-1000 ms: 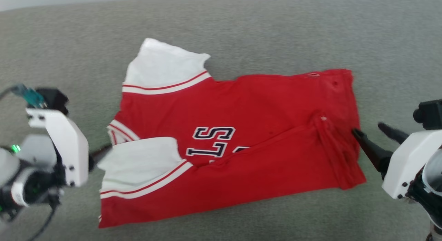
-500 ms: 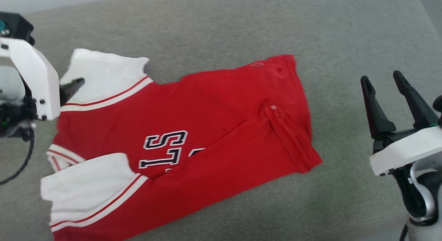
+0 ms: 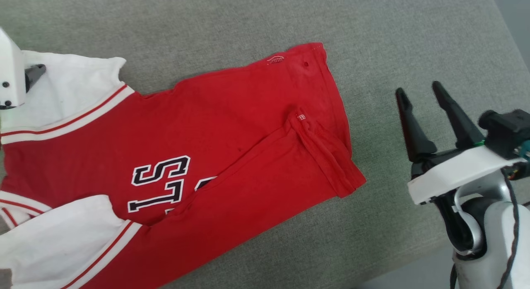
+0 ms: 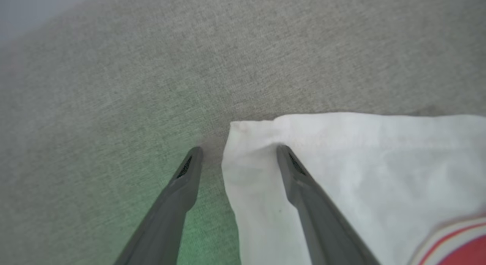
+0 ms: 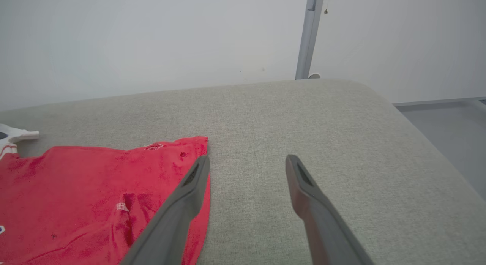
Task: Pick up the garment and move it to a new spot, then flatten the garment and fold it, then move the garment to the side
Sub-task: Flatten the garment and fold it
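One red short-sleeved jersey T-shirt with white sleeves and navy chest letters [image 3: 248,127] is lying lengthwise across the grey fabric-covered counter [image 3: 414,28]. Its sleeves are pointing left and its hem right, and its near long edge is folded over part of the letters.

At the left end, the left pincer [image 4: 239,150] is standing spread and empty, straddling the corner of the far white sleeve [image 4: 341,170]. One finger is over cloth and the other over bare counter; whether either is touching cannot be told.

At the right end, the right pincer [image 3: 419,89] is hovering spread and empty, near the hem but apart from it, fingers pointing away from the robot.

Each arm is sitting nearest its own end, so the coming move is probably turning on that left sleeve corner.
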